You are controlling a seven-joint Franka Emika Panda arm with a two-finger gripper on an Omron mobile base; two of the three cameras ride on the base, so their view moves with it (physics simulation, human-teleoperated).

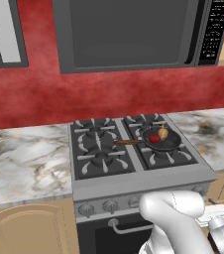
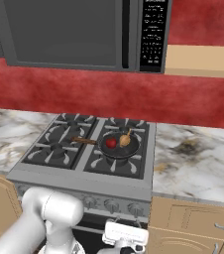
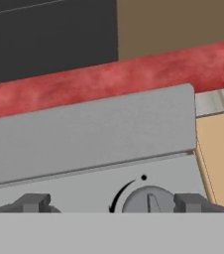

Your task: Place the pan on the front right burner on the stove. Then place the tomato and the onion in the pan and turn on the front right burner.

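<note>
The black pan [image 1: 172,144] [image 2: 118,151] rests on the front right burner of the stove [image 1: 134,181] [image 2: 79,179], its wooden handle [image 1: 128,142] pointing left. Inside it lie the red tomato [image 1: 154,138] [image 2: 111,143] and the tan onion [image 1: 163,132] [image 2: 125,140], side by side. My gripper [image 3: 113,203] is low in front of the stove's knob panel and open. The rightmost knob [image 3: 148,201] sits between the fingertips [image 3: 32,202], close to the right one. Its pointer is upright, just right of a black dot.
A dark microwave [image 1: 129,34] [image 2: 79,30] hangs above the stove. Marble counter [image 1: 25,158] [image 2: 198,158] runs on both sides, with tan cabinet doors [image 2: 193,218] below. More knobs [image 1: 110,205] and the oven door handle [image 1: 129,229] line the front.
</note>
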